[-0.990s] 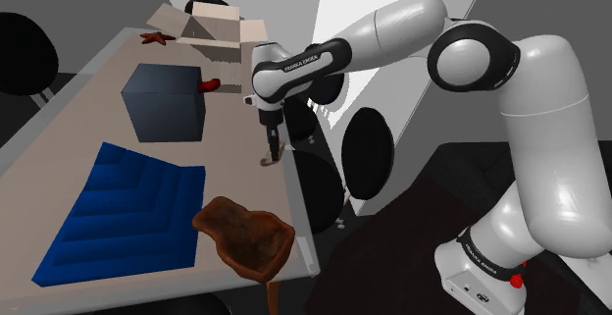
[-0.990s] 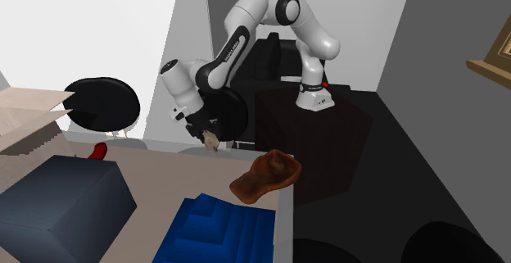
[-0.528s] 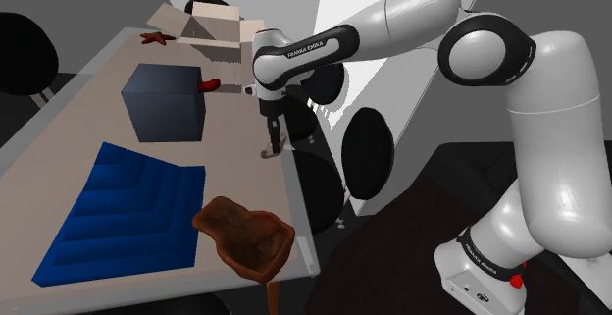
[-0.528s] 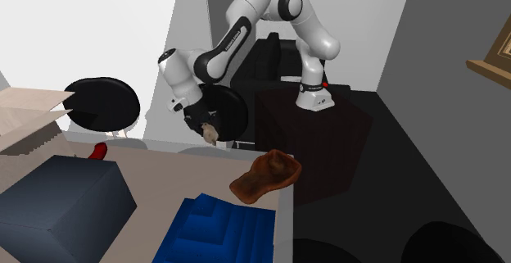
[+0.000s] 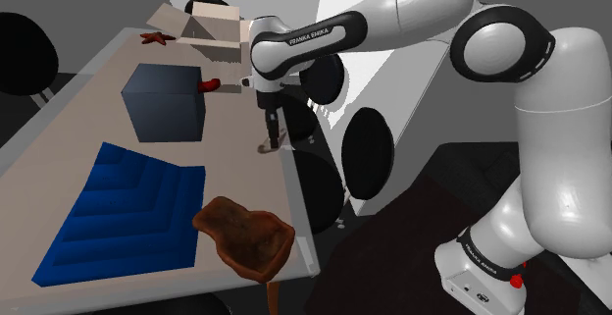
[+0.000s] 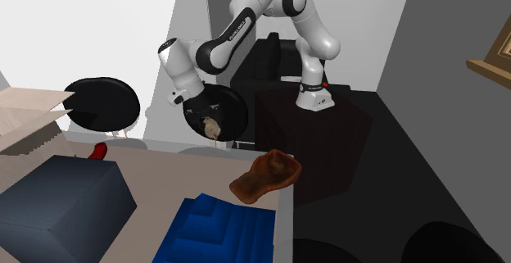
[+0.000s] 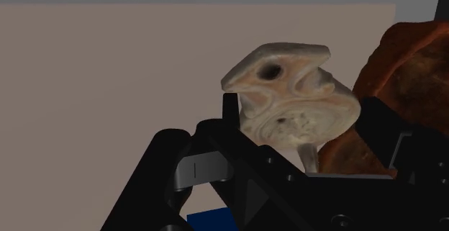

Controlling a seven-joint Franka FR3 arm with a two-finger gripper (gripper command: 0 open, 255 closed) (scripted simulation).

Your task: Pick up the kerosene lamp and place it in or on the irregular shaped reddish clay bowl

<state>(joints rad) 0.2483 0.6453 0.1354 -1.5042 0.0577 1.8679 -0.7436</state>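
Observation:
The kerosene lamp point(image 5: 266, 149) is a small beige, lumpy piece, clasped between my black fingers and hanging above the table point(image 5: 69, 117) near its edge. My gripper point(image 5: 272, 138) points down at the table and is shut on it. In the second exterior view the lamp point(image 6: 213, 127) hangs under the gripper point(image 6: 210, 130), up and to the left of the bowl. The reddish-brown clay bowl point(image 5: 245, 236) sits at the table's near corner, seen also as bowl point(image 6: 266, 175). In the wrist view the lamp point(image 7: 291, 96) sits between the fingers, with the bowl point(image 7: 410, 57) behind it.
A dark blue-grey box point(image 5: 165, 102) and a blue stepped tray point(image 5: 123, 210) lie on the table beside the bowl. An open cardboard box point(image 5: 211, 24), a small red object point(image 5: 208, 84) and a red starfish shape point(image 5: 154, 37) are at the far end. Black round chairs point(image 5: 368, 151) stand past the table's edge.
The arm has risen and carried the lamp a little higher above the table, drifting slightly toward the far end. The bowl and other things have not moved.

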